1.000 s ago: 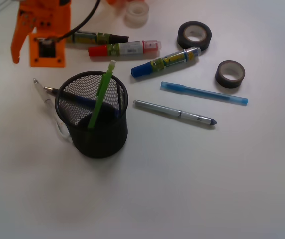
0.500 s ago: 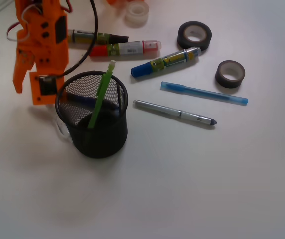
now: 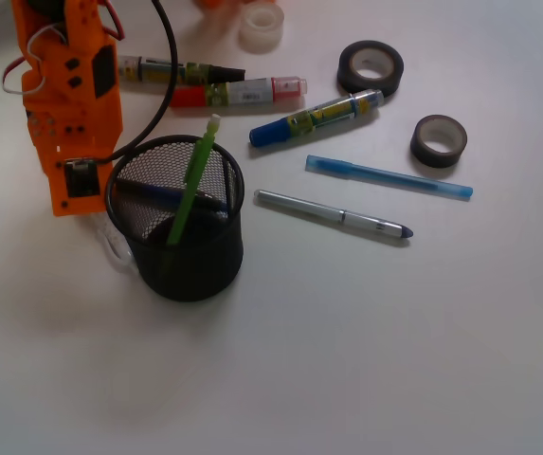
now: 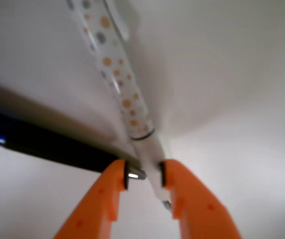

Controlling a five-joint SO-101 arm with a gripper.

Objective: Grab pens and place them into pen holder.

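Pen holder [image 3: 178, 227] at left centre of table [image 3: 366, 341], one pen [image 3: 191, 180] leaning inside, another [image 3: 171, 196] lying across behind it. Gripper [image 4: 144, 180] directly left of holder, jaws either side of a third pen [image 4: 125, 97] on the table. Two pens to the right of holder: one [image 3: 333, 214] nearer, one [image 3: 389, 176] just behind. Three markers [image 3: 238, 95] in a row behind holder. Two tape rolls [image 3: 370, 66] at right rear, well apart from holder.

3 markers [image 3: 315, 118], 3 tape rolls [image 3: 439, 139], white table [image 3: 394, 332]
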